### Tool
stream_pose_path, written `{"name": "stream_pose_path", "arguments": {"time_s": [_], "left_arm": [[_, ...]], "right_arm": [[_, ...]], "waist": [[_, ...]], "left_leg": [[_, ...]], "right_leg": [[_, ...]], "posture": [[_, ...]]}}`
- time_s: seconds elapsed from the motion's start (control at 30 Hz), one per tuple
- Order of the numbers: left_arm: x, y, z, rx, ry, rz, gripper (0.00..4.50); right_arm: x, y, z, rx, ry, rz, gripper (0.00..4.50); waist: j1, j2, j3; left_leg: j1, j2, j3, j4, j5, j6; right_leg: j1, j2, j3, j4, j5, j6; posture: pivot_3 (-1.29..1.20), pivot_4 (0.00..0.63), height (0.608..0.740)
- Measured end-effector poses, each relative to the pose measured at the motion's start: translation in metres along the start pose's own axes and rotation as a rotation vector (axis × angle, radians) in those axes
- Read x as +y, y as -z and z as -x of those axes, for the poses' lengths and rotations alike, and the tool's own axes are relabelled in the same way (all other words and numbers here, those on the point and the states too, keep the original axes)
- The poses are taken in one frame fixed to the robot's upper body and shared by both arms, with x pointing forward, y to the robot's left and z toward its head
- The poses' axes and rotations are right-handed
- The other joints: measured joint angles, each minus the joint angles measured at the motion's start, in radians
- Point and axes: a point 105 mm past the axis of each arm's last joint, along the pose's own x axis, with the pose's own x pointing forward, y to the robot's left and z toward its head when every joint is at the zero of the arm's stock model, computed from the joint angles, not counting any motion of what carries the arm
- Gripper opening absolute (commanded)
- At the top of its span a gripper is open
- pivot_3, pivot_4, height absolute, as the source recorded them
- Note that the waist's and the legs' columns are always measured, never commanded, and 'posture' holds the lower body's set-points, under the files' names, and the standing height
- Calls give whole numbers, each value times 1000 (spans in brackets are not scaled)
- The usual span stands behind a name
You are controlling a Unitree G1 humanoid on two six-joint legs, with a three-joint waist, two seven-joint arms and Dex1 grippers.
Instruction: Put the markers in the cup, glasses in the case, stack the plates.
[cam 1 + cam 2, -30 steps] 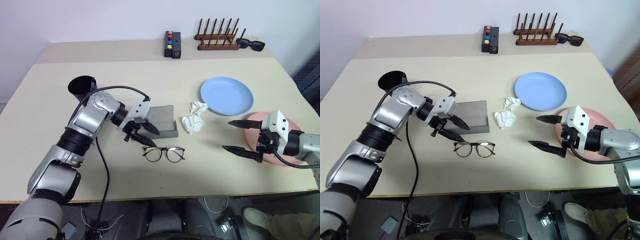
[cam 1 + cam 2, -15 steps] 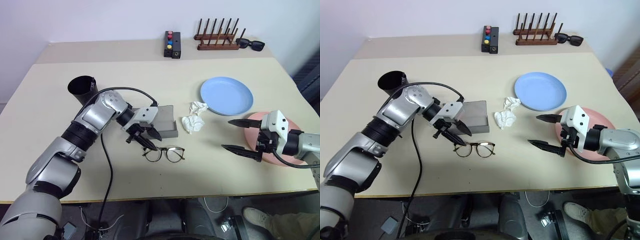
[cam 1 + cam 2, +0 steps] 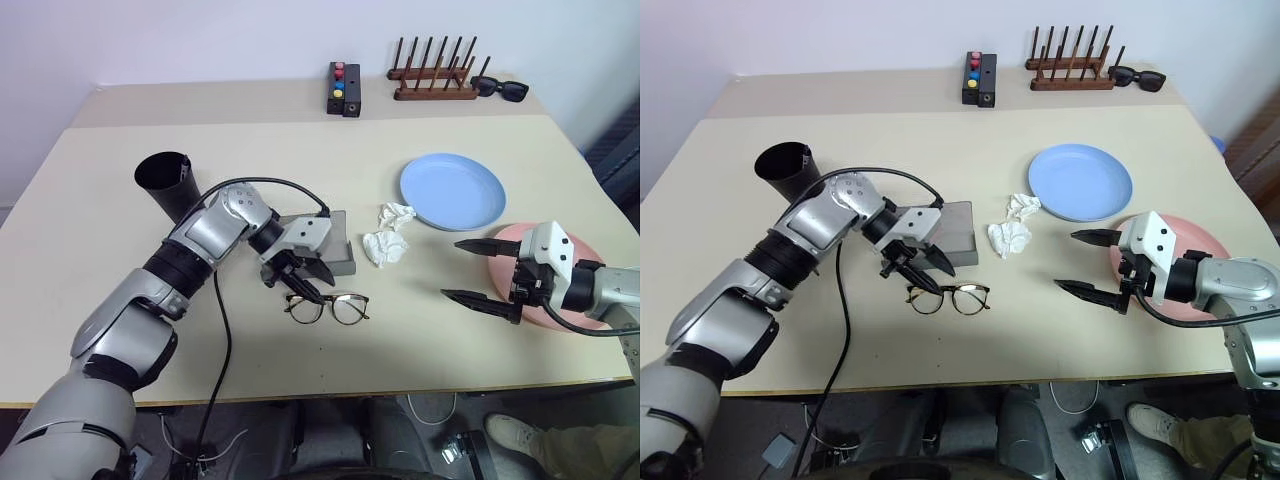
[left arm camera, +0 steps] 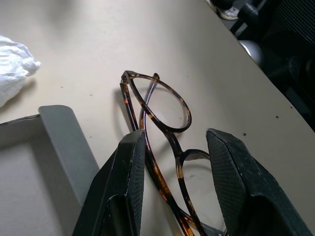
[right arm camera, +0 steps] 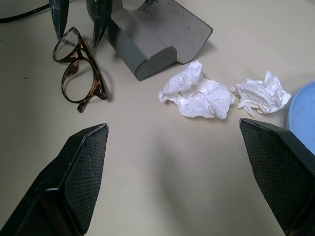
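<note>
The glasses (image 3: 328,308) lie folded open on the table just in front of the grey case (image 3: 337,247), which lies open. My left gripper (image 3: 315,283) is open and angled down over the glasses' left end; in the left wrist view its fingers (image 4: 129,162) straddle the frame (image 4: 162,113) without closing on it. The black cup (image 3: 165,180) stands at the left. The light blue plate (image 3: 453,191) lies at the right. My right gripper (image 3: 452,269) hangs open and empty over the near edge of the pink plate (image 3: 588,252). The markers are out of view.
Two crumpled white tissues (image 3: 385,246) lie between the case and the blue plate. At the back stand a black box with coloured buttons (image 3: 345,88), a wooden peg rack (image 3: 435,76) and black sunglasses (image 3: 500,89). A black cable (image 3: 215,330) trails off the front edge.
My left gripper has moved right and down, from beside the case's left end to just over the glasses. The right gripper has stayed still.
</note>
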Motion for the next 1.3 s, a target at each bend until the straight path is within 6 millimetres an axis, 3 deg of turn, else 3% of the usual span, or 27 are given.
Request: {"name": "stream_pose_path", "arguments": {"time_s": [0.33, 0.6, 0.97, 1.3], "left_arm": [[-1, 1, -1, 10, 10, 2, 1992], [-2, 0, -14, 22, 38, -25, 1992], [1, 16, -17, 60, 2, -10, 1992], [9, 9, -23, 44, -45, -29, 1992]], "right_arm": [[2, 2, 0, 2, 3, -7, 4367], [4, 1, -1, 1, 7, -4, 4367], [3, 1, -1, -1, 13, -2, 4367], [2, 0, -2, -6, 22, 1, 4367]], "waist": [[0, 0, 0], [1, 0, 0], [1, 0, 0], [1, 0, 0]], "left_leg": [[0, 0, 0, 0, 0, 0], [0, 0, 0, 0, 0, 0], [0, 0, 0, 0, 0, 0], [0, 0, 0, 0, 0, 0]], "right_leg": [[0, 0, 0, 0, 0, 0], [0, 0, 0, 0, 0, 0], [0, 0, 0, 0, 0, 0], [0, 0, 0, 0, 0, 0]], "posture": [[0, 150, 740], [0, 150, 740], [0, 150, 740], [0, 150, 740]]}}
